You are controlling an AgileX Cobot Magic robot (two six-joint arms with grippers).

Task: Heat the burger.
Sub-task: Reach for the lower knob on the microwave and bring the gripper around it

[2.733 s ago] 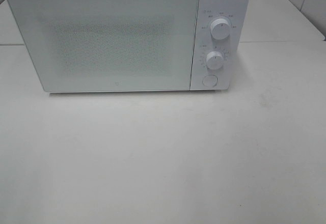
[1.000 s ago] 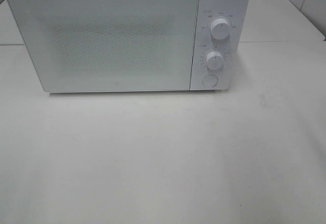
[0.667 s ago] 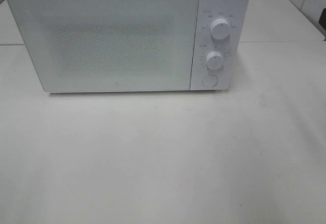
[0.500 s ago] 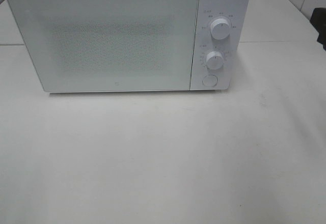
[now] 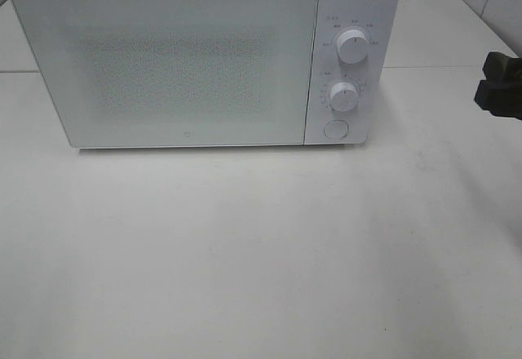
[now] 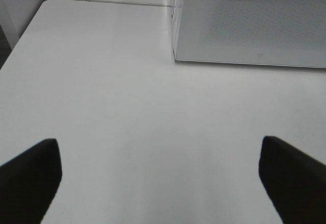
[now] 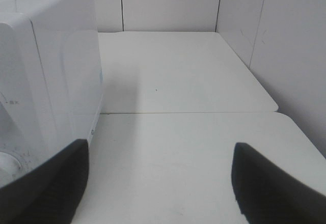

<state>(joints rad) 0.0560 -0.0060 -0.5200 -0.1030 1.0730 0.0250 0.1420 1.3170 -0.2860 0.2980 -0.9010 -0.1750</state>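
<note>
The burger does not show in any view. A white microwave (image 5: 163, 65) stands at the back of the table with its door closed, and nothing can be made out through the speckled window. My right gripper (image 5: 499, 81) shows at the right edge of the high view, to the right of the microwave's control panel, open and empty. In the right wrist view the gripper (image 7: 160, 188) faces bare tabletop, with the microwave's side (image 7: 46, 71) at the left. My left gripper (image 6: 160, 183) is open and empty over the table, in front of the microwave's left corner (image 6: 249, 20). It is out of the high view.
The control panel carries an upper knob (image 5: 352, 46), a lower knob (image 5: 344, 95) and a round button (image 5: 335, 129). A white tabletop (image 5: 261, 245) stretches in front of the microwave. Tiled walls (image 7: 285, 40) rise behind and to the right.
My right gripper has come into the high view from the right edge, moving left towards the microwave's panel. The microwave has not changed.
</note>
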